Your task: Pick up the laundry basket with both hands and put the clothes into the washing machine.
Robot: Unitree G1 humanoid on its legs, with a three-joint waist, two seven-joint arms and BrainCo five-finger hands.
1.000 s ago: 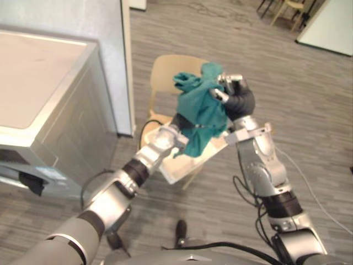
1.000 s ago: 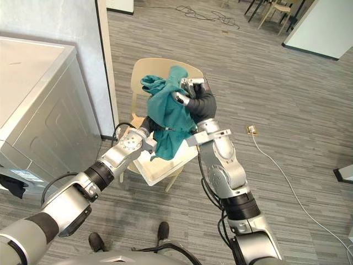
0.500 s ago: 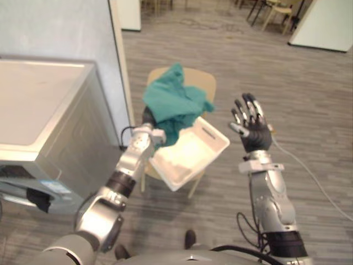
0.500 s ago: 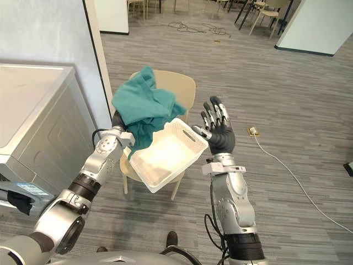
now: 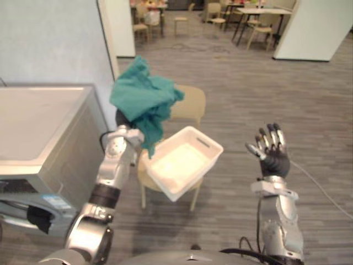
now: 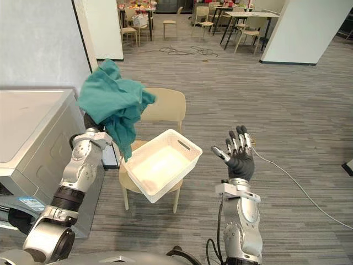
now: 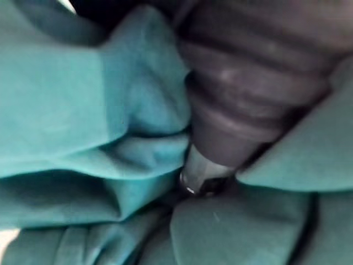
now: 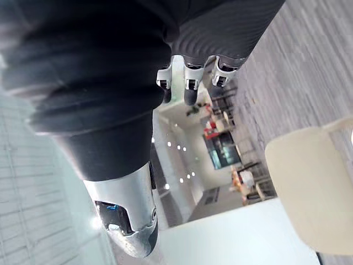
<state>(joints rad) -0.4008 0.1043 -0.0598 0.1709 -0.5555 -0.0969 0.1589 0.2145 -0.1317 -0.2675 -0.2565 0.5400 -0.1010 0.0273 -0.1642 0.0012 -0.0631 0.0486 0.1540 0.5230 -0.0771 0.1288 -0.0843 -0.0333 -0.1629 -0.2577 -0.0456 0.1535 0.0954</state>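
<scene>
Grey floor (image 6: 309, 127); teal clothes (image 6: 113, 102) over left hand (image 7: 242, 94), fingers apparently buried, state unclear; right hand (image 6: 240, 159) with fingers (image 6: 241, 137) spread.

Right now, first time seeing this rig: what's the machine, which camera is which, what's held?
A humanoid robot with two arms and hands. The two wide pictures come from a stereo camera on its head, looking down; the two close-ups come from its wrist cameras. Its left hand, up near the washing machine, is wrapped in a teal cloth. The white laundry basket sits tilted and empty on a beige chair. The right hand is up, apart from it, fingers straight, holding nothing.
</scene>
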